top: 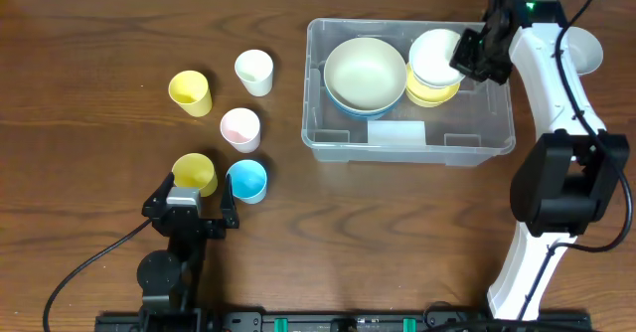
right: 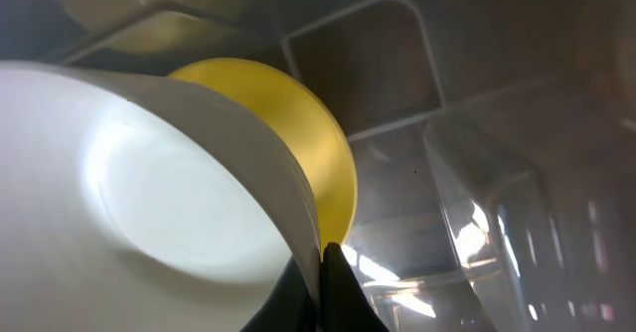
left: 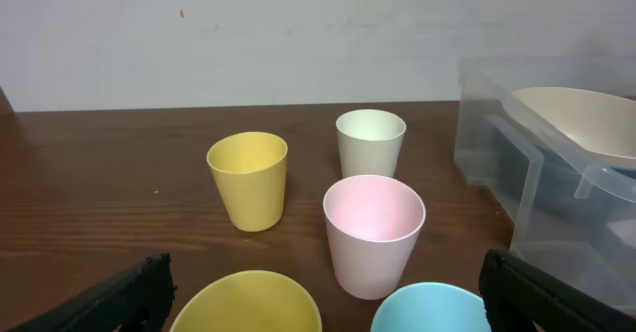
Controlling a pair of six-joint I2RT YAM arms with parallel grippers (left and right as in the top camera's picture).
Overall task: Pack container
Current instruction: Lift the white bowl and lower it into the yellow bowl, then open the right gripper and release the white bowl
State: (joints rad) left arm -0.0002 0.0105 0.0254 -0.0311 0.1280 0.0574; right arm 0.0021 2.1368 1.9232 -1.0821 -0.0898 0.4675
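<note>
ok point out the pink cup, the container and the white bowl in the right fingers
pink cup (left: 373, 260) left wrist view, outer wall
container (top: 467, 123) overhead view, bare floor on its near side
white bowl (right: 169, 193) right wrist view, inner bottom

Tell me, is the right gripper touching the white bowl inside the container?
Touching. The right wrist view shows the right gripper with its dark fingertips closed on the rim of the white bowl, with no gap.
</note>
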